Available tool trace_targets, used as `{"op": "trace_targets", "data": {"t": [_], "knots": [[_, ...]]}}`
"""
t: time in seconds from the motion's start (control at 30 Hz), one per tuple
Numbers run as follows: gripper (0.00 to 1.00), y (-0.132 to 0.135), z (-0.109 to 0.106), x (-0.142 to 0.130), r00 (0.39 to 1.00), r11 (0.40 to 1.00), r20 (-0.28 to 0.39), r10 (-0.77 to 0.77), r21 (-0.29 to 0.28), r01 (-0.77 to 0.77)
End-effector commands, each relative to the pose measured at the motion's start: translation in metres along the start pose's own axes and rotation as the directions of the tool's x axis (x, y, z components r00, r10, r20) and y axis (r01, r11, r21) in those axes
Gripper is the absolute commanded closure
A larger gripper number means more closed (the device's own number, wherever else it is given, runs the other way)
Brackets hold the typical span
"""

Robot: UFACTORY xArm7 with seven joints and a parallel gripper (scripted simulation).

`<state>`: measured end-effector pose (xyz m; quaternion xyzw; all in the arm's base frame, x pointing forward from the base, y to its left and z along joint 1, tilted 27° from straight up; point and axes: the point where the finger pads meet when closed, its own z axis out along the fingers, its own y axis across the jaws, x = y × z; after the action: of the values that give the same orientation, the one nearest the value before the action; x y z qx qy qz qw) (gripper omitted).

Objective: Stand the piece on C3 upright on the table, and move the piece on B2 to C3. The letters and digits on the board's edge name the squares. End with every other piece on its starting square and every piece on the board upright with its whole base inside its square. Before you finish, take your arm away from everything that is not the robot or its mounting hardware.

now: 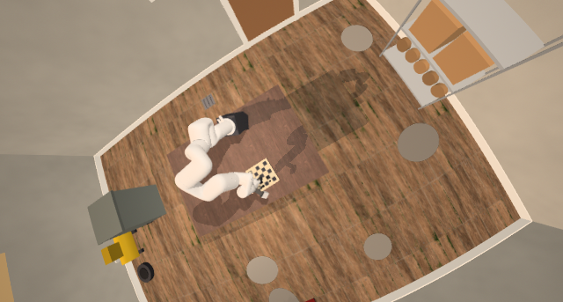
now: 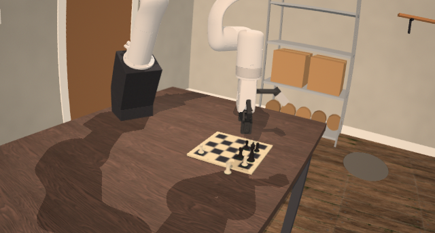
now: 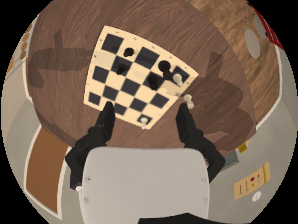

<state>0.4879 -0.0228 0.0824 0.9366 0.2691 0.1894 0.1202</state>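
Beneath the wide-open, empty tool [image 2: 246, 126] [image 3: 146, 117] lies 1 chessboard [image 2: 208, 156] [image 3: 92, 89]; next, probably, comes lowering onto B2's piece for C3.
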Motion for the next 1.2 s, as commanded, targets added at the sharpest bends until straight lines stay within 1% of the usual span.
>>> {"op": "trace_targets", "data": {"t": [0.0,0.2,0.33,0.37,1.17], "knots": [[0.00,-0.038,0.001,0.017,0.993,0.993,0.030,0.116,-0.035,-0.115],[0.00,-0.052,0.001,0.021,0.988,0.987,0.023,0.155,-0.041,-0.154],[0.00,-0.054,0.001,0.022,0.987,0.986,0.021,0.162,-0.043,-0.161],[0.66,-0.054,0.001,0.022,0.987,0.986,0.021,0.162,-0.043,-0.161],[0.66,-0.054,0.001,0.022,0.987,0.986,0.021,0.162,-0.043,-0.161]]}}
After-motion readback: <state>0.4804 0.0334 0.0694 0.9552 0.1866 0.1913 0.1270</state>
